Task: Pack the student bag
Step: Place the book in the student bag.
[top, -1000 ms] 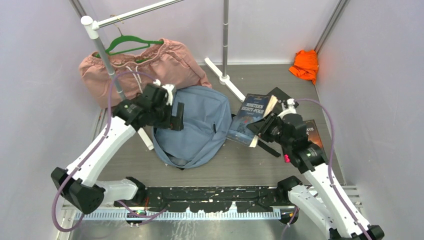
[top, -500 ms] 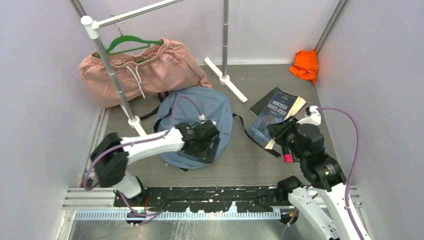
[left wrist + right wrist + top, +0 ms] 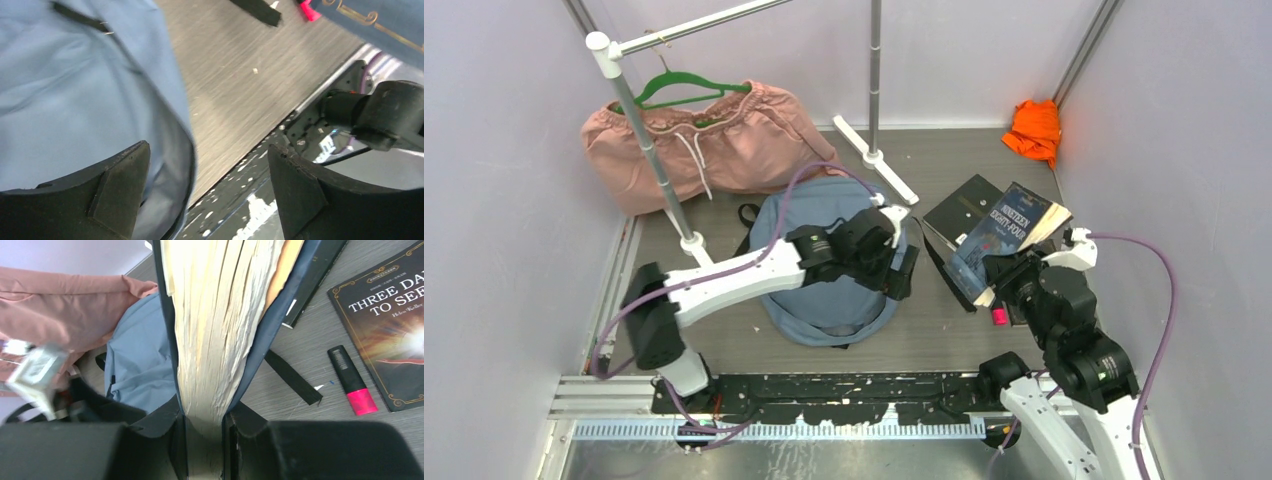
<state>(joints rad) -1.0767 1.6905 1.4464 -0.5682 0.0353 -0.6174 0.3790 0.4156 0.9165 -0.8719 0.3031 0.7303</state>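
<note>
Left gripper (image 3: 903, 269) swung right over student bag (image 3: 824, 300); book (image 3: 1009, 232) carried rightward.

At 11 o'clock on the grey bench (image 3: 944, 335), a pink drawstring garment (image 3: 714, 140) hangs from a green hanger (image 3: 686, 82) on a metal clothes rail (image 3: 646, 140). The rail's 2nd post (image 3: 875, 80) stands at 12 o'clock on a white foot bar (image 3: 886, 168). An orange cloth (image 3: 1036, 128) lies crumpled in the 1 o'clock corner. At 3 o'clock, a blue paperback (image 3: 1004, 235) titled Nineteen Eighty-Four is raised and tilted, overlapping a black book (image 3: 959, 205) that lies flat. Toward 4 o'clock lie 2 more things: a dark book (image 3: 390, 330) titled Three Days to See and, just beside it, a pink highlighter (image 3: 352, 387) with a black cap.
</note>
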